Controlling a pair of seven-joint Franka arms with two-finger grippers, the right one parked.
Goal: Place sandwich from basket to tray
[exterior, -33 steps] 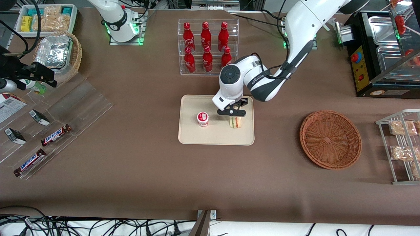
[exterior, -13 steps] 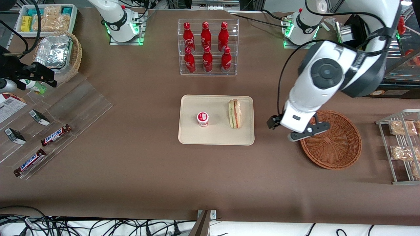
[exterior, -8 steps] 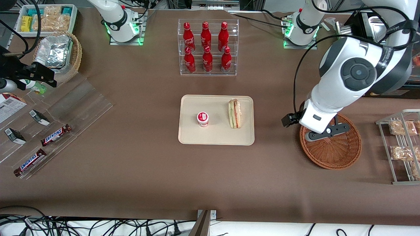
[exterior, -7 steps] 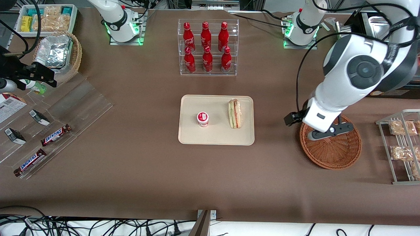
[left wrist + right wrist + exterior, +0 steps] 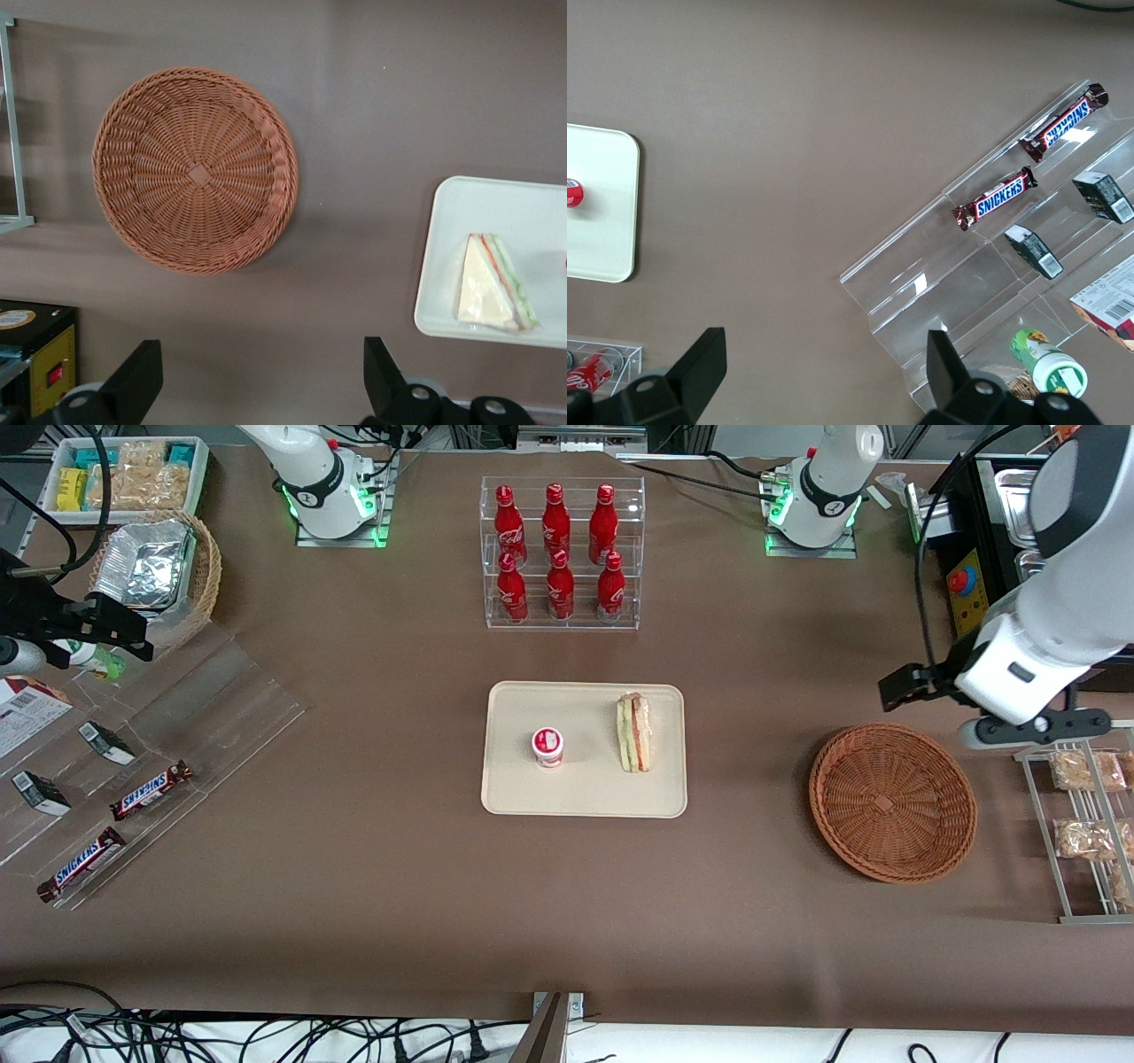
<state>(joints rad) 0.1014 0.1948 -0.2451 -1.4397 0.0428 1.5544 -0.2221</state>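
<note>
Tool [image 5: 1032, 731] now off basket [image 5: 892, 802], open; sandwich [image 5: 634, 732] on tray [image 5: 583, 797]; SNICKERS bars [image 5: 151, 790].

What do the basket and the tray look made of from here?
The basket looks like woven wicker, reddish-brown, with visible spiral weave. The tray seems matte cream plastic or fibre, smooth with rounded corners; the sandwich lies on it. The claw, open, hangs high near the basket.

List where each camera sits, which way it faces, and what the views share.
Front view: high, facing the robots, over the table; shows the working arm, its gripper open, raised near the basket.
Left wrist view: looks down past open fingers onto basket, tray and sandwich.
Right wrist view: looks down on Snickers bars.
All three show the tray.
</note>
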